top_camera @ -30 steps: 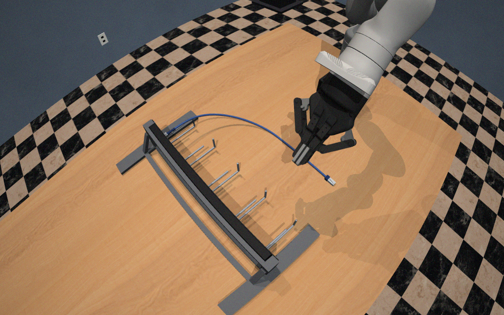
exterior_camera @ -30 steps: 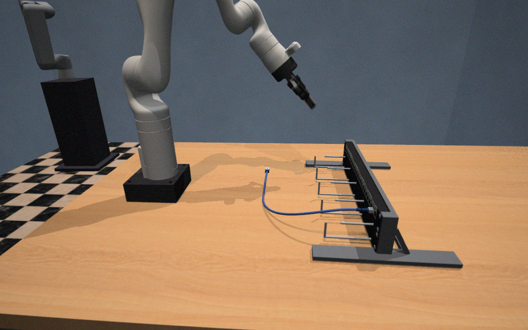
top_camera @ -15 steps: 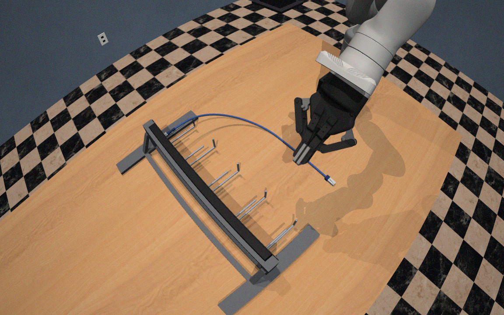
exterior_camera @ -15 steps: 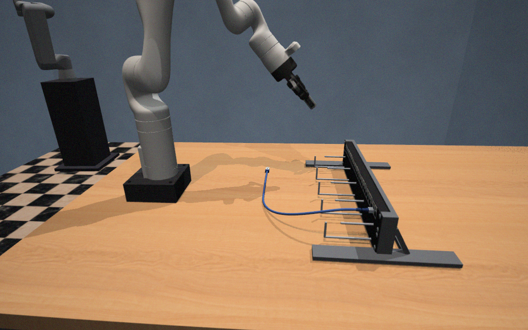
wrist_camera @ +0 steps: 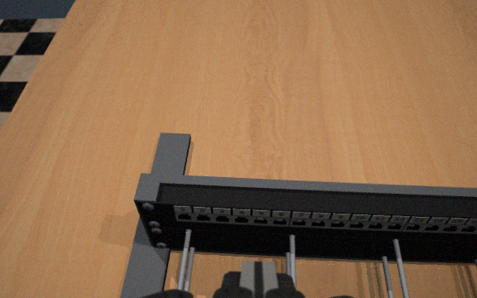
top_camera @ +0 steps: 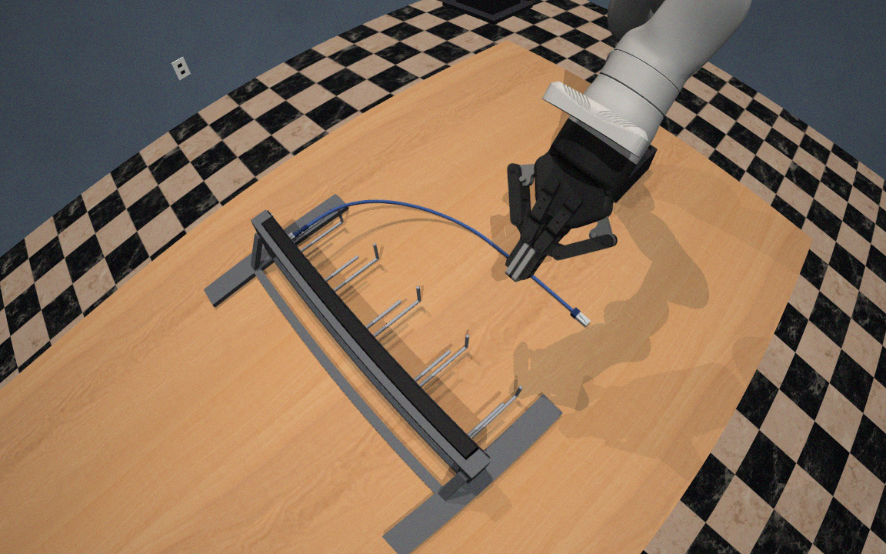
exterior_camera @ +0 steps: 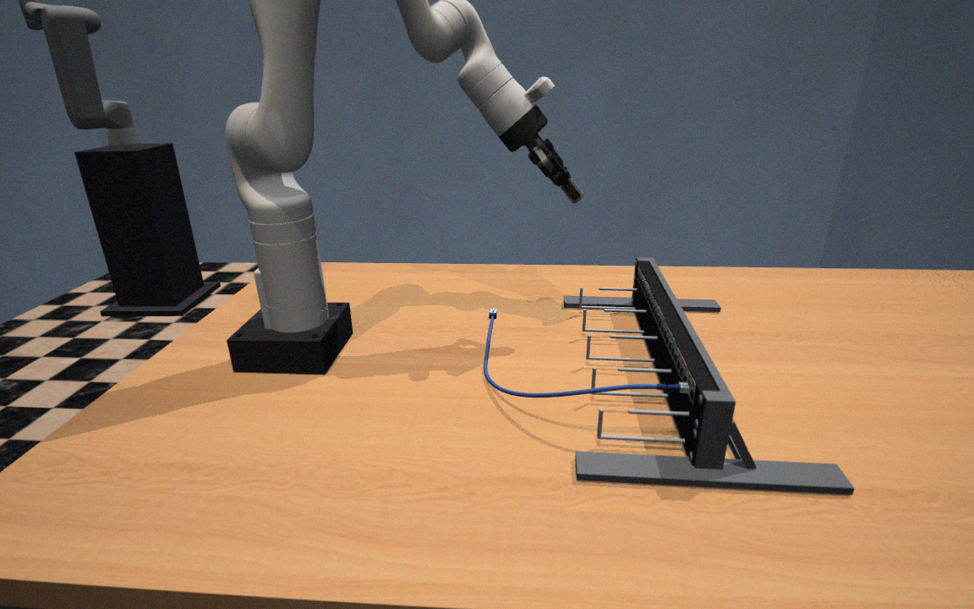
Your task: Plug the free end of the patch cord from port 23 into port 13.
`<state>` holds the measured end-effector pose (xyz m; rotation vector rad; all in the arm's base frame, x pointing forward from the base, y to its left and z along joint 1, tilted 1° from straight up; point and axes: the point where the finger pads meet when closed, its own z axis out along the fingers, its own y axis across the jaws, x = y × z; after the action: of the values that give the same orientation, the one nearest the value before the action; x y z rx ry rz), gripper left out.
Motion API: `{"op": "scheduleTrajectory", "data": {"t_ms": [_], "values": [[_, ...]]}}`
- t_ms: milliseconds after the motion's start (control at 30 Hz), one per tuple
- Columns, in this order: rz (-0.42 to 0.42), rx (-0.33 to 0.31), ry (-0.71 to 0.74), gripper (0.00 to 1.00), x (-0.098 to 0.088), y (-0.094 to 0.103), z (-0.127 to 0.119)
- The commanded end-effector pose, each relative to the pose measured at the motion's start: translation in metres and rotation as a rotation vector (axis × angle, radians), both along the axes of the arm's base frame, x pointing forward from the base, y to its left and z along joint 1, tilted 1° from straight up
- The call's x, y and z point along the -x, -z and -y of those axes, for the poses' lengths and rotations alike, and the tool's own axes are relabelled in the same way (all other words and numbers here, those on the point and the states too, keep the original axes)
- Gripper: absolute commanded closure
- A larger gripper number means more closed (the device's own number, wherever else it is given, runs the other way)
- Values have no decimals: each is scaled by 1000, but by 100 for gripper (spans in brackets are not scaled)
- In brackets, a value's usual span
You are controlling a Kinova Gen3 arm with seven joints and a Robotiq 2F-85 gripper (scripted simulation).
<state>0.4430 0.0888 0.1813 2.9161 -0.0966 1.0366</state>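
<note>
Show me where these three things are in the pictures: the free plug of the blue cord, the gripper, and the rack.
free plug [top_camera: 580, 316]: top view, on its white tip.
gripper [exterior_camera: 572, 194]: exterior view, at its shut fingertips, high above the table.
rack [wrist_camera: 175, 149]: wrist view, on its grey foot bar.

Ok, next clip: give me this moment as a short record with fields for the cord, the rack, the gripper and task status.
cord: thin blue patch cord, one end plugged in near the rack's end closest to the exterior camera, curving across the wooden table
free end: white plug lying on the table, not held
rack: dark grey patch panel rack upright on flat feet, wire cable hoops on its port side
gripper: black gripper high above the table, fingers shut on nothing, tilted toward the rack
task status: plug not yet picked up
</note>
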Motion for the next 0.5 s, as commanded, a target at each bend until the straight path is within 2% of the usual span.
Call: {"op": "scheduleTrajectory", "data": {"t_ms": [0,467], "values": [[1,-10,5,100,2,0,7],[5,-6,8,100,3,-1,38]]}}
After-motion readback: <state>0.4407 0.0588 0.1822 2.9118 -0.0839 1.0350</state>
